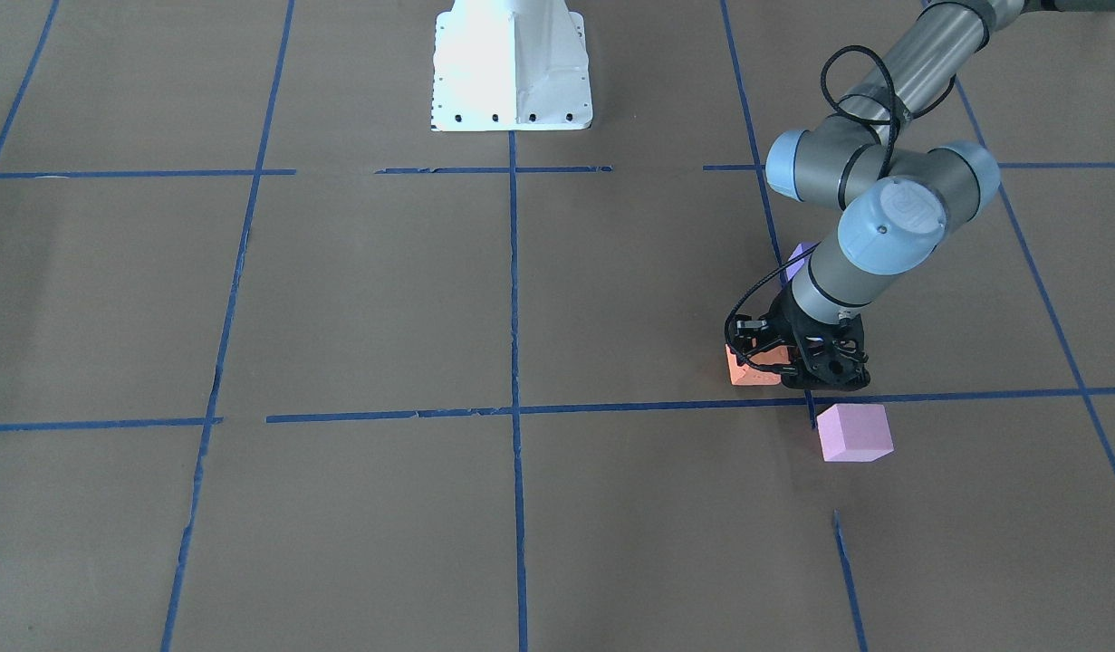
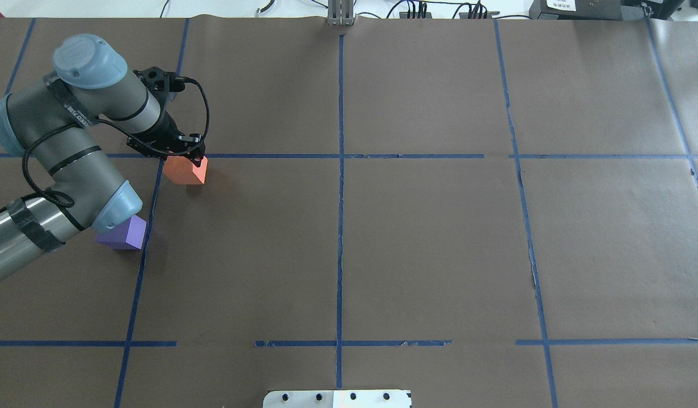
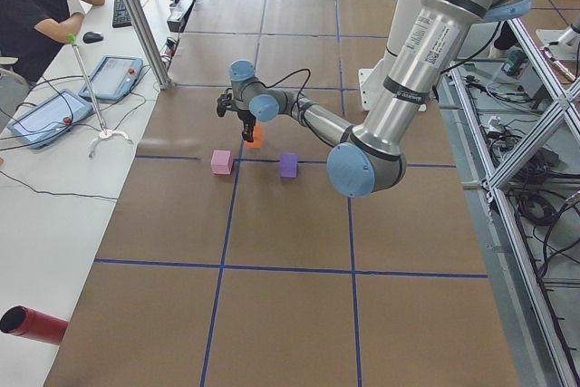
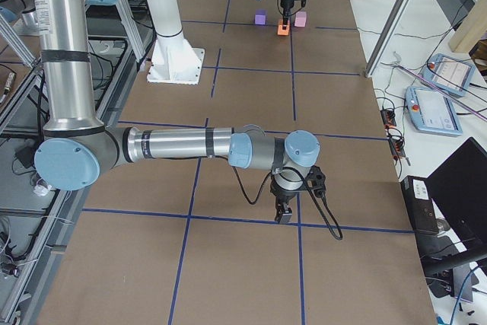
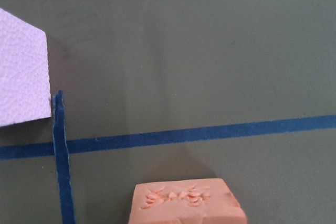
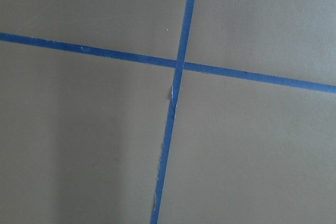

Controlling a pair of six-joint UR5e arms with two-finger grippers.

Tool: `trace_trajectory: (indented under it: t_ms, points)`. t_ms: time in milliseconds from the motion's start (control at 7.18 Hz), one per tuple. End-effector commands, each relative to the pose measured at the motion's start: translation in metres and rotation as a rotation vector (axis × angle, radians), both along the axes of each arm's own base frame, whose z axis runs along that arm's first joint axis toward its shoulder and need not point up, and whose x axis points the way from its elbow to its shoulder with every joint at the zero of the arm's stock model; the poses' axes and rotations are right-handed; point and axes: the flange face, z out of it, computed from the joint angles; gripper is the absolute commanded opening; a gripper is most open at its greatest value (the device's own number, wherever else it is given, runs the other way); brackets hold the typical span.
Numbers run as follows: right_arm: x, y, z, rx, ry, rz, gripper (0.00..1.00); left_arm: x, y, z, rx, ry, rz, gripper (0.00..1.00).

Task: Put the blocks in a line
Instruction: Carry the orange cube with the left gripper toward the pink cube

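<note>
**left gripper** (image 1: pixel 761 353): fingers down over the orange block (image 1: pixel 747 373), apparently pinched on its sides. the wrist view shows only the block's dented top, so the hold is a judgement.

**right gripper** (image 4: pixel 284 215): hangs low over a tape crossing on the right half of the table, well apart from every block. spread or pressed together, cannot tell.

**location of blocks:** all on the left side of the brown table (image 1: pixel 358 299).
- the orange block sits just on the robot's side of a blue tape line (image 1: pixel 611 407).
- the pink block (image 1: pixel 854 433) is just across that line, on the far side.
- the purple block (image 2: pixel 125 233) is nearer the robot, partly under a joint of the left arm.
- the three are not yet in a straight row; the orange lies off toward the middle.

**hazards:**
- a shallow pinch could let the orange block twist or drop.
- setting it down close to the pink block could nudge that one askew.
- the low arm joint could brush the purple block on a sweep.

**count:** blocks 3 (orange 1, pink 1, purple 1); grippers 2; white base (image 1: pixel 512 68) 1.
</note>
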Motion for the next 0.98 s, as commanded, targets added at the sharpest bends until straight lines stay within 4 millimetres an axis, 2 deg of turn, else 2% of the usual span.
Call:
trace_trajectory:
  t_ms: [0,139,279,557,697,836]
  points:
    - [0.000,0.001,0.001,-0.001,0.000,0.000,1.00,-0.035,0.001,-0.036,-0.026,0.006,-0.024,0.19]
    - [0.000,0.001,0.001,-0.001,0.000,0.000,1.00,-0.051,0.008,-0.057,-0.039,-0.006,-0.035,0.19]
    - [0.000,0.000,0.000,0.000,0.000,0.000,1.00,-0.069,0.006,-0.067,-0.012,-0.019,-0.024,0.19]
    - [0.000,0.000,0.000,0.000,0.000,0.000,1.00,-0.097,-0.001,-0.068,0.013,-0.054,0.000,0.19]
    - [0.000,0.000,0.000,0.000,0.000,0.000,1.00,-0.113,-0.007,-0.060,0.039,-0.069,0.014,0.19]
    - [0.000,0.000,0.000,0.000,0.000,0.000,1.00,-0.149,-0.022,-0.049,0.097,-0.090,0.032,0.19]
